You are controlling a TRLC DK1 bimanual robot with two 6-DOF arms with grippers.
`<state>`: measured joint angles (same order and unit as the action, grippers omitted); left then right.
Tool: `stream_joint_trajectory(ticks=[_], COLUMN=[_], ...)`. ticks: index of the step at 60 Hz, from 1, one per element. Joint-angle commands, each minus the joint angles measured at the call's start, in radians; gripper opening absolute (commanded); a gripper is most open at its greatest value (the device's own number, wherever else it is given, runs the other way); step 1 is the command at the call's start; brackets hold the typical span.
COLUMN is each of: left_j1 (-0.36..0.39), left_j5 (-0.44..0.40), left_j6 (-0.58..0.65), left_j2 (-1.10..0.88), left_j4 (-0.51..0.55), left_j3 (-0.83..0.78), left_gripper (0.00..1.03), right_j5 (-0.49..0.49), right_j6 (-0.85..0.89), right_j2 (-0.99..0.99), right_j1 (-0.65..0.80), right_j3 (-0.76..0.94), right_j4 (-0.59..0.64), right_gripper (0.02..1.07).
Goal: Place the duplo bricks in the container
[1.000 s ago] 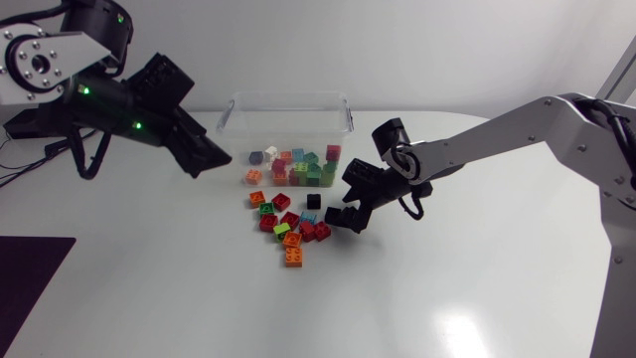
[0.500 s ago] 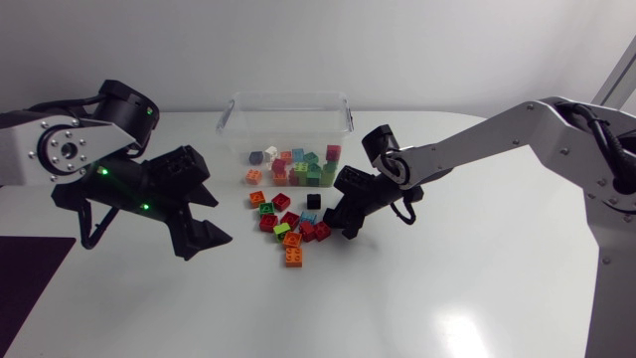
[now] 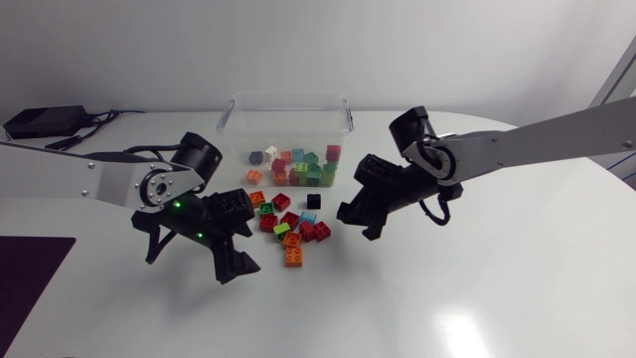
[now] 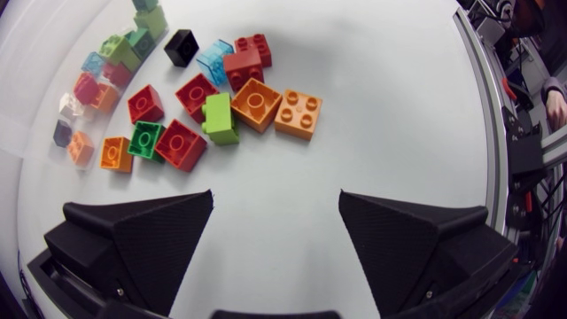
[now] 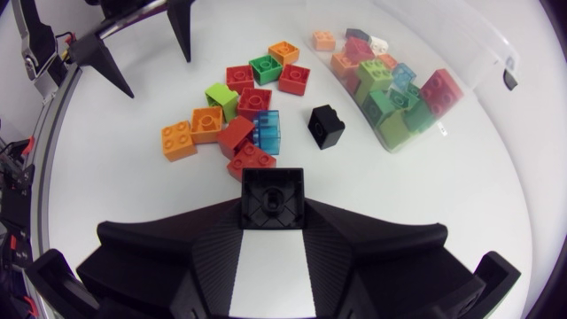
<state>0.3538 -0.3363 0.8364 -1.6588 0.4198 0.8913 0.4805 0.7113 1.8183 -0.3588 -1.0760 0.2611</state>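
A loose pile of duplo bricks [image 3: 288, 224], red, orange, green and blue, lies mid-table, with a lone black brick [image 3: 313, 201] at its far right. The clear container [image 3: 288, 104] stands behind it. Several more bricks [image 3: 298, 167] show through its near wall, seemingly inside. My right gripper [image 3: 356, 224] is just right of the pile. In the right wrist view it [image 5: 273, 217] is shut on a small black brick [image 5: 273, 197]. My left gripper [image 3: 238, 268] is near-left of the pile. Seen from the left wrist, the left gripper [image 4: 276, 193] is open with bare table between its fingers, and the pile [image 4: 221, 111] is ahead.
A dark mat [image 3: 30, 273] lies at the table's left edge. White tabletop [image 3: 417, 298] spreads in front of the pile and to the right.
My left arm swung from beside the container to the near-left of the pile, staying open. My right gripper closed at the pile's right edge and drew back slightly right.
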Motion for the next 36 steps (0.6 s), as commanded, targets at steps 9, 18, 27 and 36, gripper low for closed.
stream_joint_trajectory(ticks=[9,18,27,36], left_j1=[0.07,0.102,0.119,0.132], left_j5=[-0.029,-0.044,-0.056,-0.064], left_j6=[0.07,0.076,0.082,0.082], left_j2=[-0.044,-0.082,-0.141,-0.197], left_j4=[-0.007,-0.039,-0.092,-0.151], left_j3=[-0.006,0.0,0.014,0.044], left_gripper=[0.98,0.98,0.98,0.98], right_j5=[0.027,0.033,0.047,0.052], right_j6=[0.004,0.001,-0.018,-0.027], right_j2=[-0.149,-0.223,-0.303,-0.346], right_j1=[0.024,0.027,0.024,0.017], right_j3=[0.076,0.082,0.073,0.05], right_j4=[0.058,0.106,0.145,0.19], right_gripper=[0.31,0.31,0.31,0.31])
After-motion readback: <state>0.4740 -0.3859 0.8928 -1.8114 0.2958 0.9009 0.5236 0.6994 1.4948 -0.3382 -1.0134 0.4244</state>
